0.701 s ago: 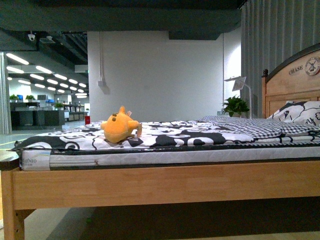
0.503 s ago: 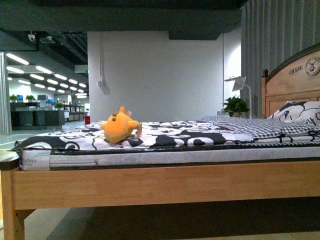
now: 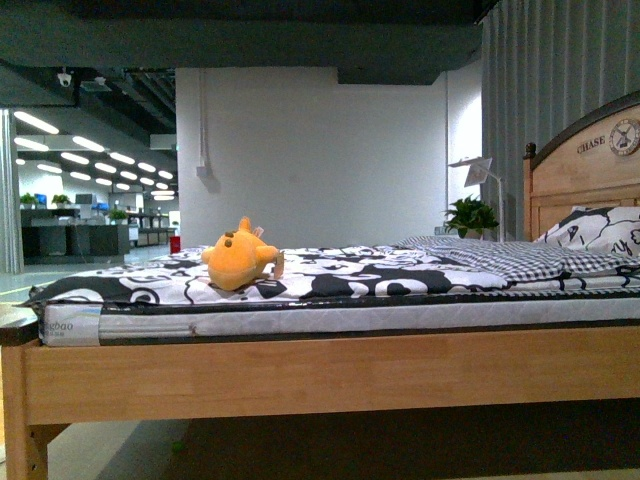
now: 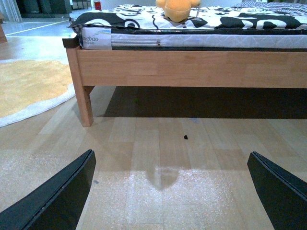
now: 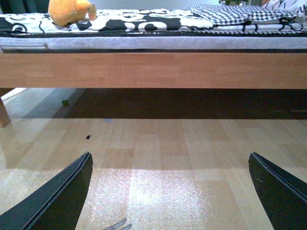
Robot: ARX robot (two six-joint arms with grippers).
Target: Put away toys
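Wooden bed (image 3: 300,375) with a black-and-white sheet (image 3: 380,282) spanned the front view, headboard (image 3: 585,175) at right. Orange plush toy (image 3: 240,262) lay on the mattress toward the left end, well apart from both arms. Left gripper (image 4: 171,155) and right gripper (image 5: 170,155) hung low over the wood floor (image 4: 158,139), jaws spread wide, holding nothing.

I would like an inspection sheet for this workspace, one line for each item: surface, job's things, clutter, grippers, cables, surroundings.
Surface: bed with wooden frame, black-and-white patterned sheet.
Job's things: orange plush toy lying on the sheet, toward the foot end.
Clutter: checked blanket and patterned pillow near the headboard.
Grippers: left gripper and right gripper open, empty, low over the wooden floor.
Cables: nothing seen.
Surroundings: potted plant, white lamp, grey curtain.
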